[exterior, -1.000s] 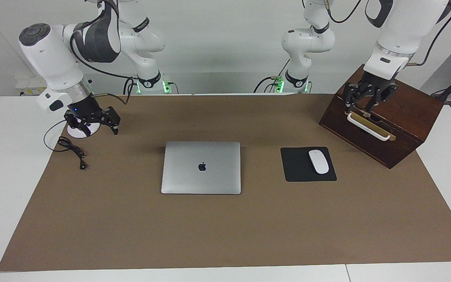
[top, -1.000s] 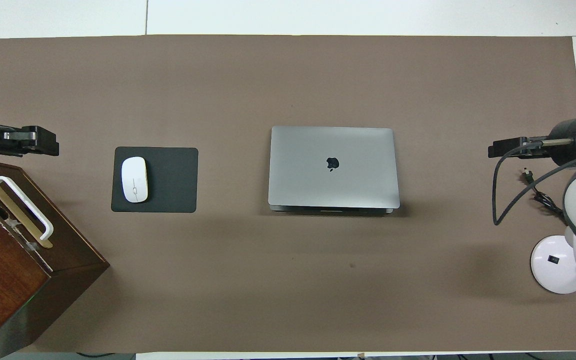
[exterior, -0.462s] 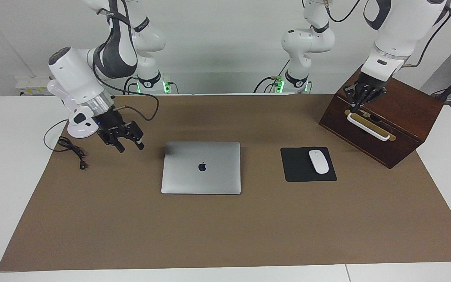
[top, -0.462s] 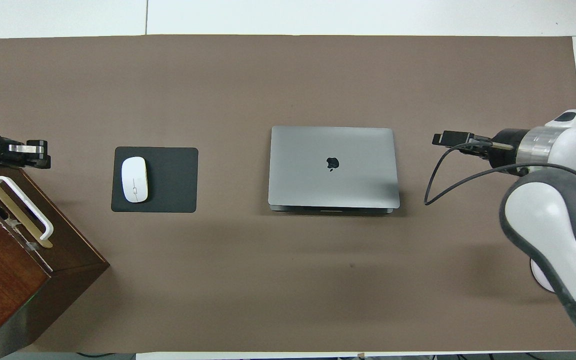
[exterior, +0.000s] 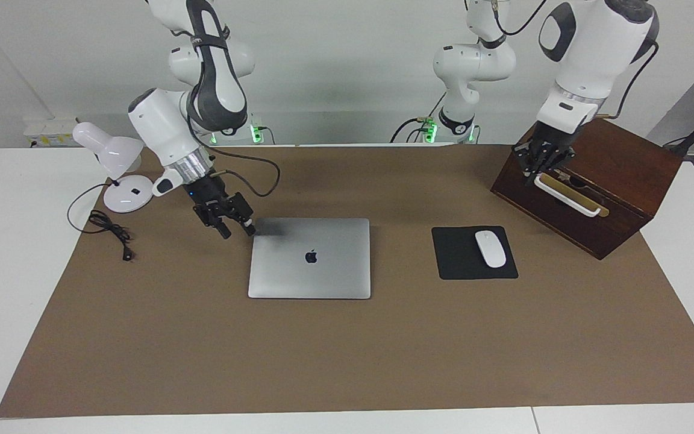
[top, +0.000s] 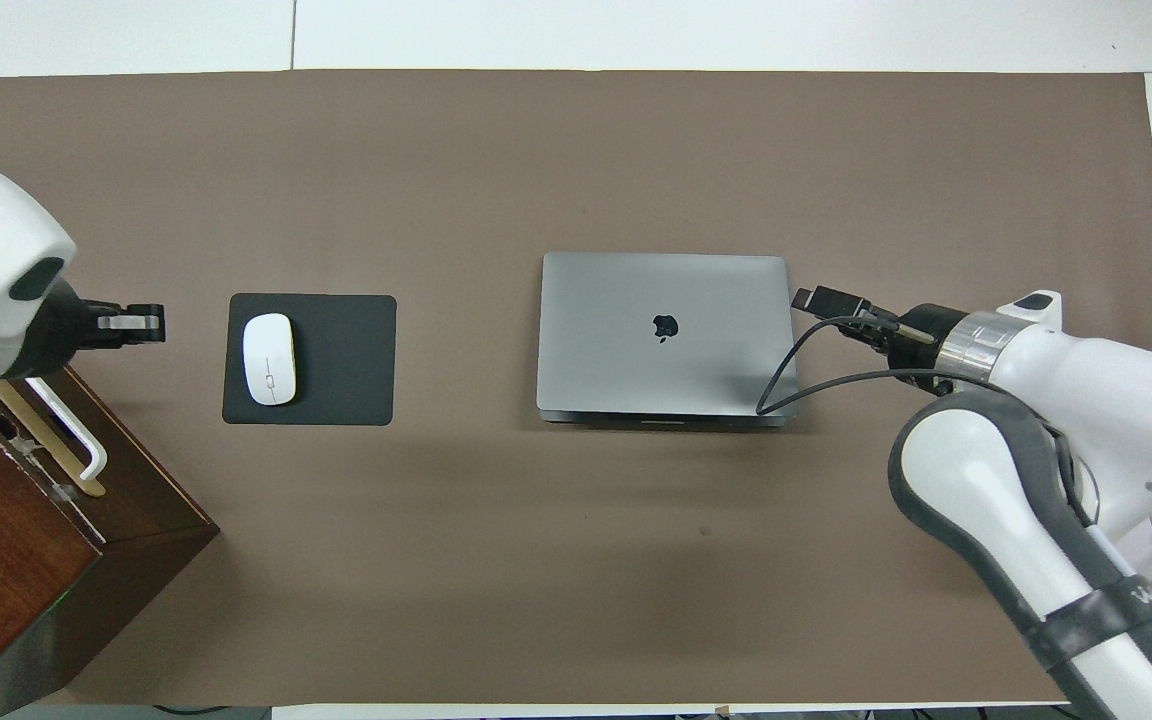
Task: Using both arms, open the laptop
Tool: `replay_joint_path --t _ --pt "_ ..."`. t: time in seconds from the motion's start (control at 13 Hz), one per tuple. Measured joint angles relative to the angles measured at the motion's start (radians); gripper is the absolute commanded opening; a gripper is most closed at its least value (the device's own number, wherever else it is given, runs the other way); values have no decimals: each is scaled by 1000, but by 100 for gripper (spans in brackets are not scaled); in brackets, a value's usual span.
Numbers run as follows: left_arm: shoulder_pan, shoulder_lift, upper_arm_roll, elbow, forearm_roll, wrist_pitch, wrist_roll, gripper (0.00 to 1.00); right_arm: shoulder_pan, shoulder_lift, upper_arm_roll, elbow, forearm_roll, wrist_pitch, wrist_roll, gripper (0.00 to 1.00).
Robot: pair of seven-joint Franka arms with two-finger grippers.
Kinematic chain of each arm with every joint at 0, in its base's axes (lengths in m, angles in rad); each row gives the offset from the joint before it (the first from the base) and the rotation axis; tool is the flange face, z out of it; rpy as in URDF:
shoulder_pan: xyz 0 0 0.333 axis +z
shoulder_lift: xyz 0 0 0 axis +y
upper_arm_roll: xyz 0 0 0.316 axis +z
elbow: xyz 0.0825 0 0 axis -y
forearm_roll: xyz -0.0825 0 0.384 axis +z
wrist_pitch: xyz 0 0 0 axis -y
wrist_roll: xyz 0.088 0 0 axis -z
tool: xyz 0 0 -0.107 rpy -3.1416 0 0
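Observation:
The laptop point(exterior: 309, 258) lies shut and flat in the middle of the brown mat, apple logo up; it also shows in the overhead view point(top: 666, 335). My right gripper point(exterior: 237, 229) is open and empty. It hangs low just beside the laptop's edge at the right arm's end, by the corner nearer to the robots, and also shows in the overhead view point(top: 816, 299). I cannot tell whether it touches the laptop. My left gripper point(exterior: 541, 164) is over the edge of a wooden box point(exterior: 594, 187), by its white handle point(exterior: 565, 196). It also shows in the overhead view point(top: 136, 323).
A white mouse point(exterior: 490, 248) lies on a black mouse pad point(exterior: 458, 265) between the laptop and the box. A white desk lamp point(exterior: 119, 198) and its black cable point(exterior: 109, 232) are at the right arm's end. The brown mat point(exterior: 347, 361) covers the table.
My right arm has swung from beside the lamp across the mat to the laptop's corner. My left gripper has shifted along the box top toward the mouse pad.

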Motion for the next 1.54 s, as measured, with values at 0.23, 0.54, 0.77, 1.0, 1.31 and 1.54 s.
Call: replay_joint_path --t 0.23,0.54,0.77,1.0,1.31,1.54 --pt "-75 -78 -3 -176 0 195 -1 0 36 -55 1 -110 88 65 0 94" --pt "-169 -167 -5 -426 -1 487 -9 0 107 -160 2 -245 244 151 3 94" --pt "-242 -180 -6 -550 -1 695 -38 0 233 -200 5 -299 416 262 58 94" --pt "-299 -172 -6 -648 -1 883 -60 0 331 -203 8 -305 510 334 129 94" --pt "-362 -67 -6 -722 -1 1161 -63 0 425 -188 8 -311 666 398 133 94" --pt "-412 63 -5 -731 -1 1368 -65 0 460 -146 8 -308 697 422 135 94"
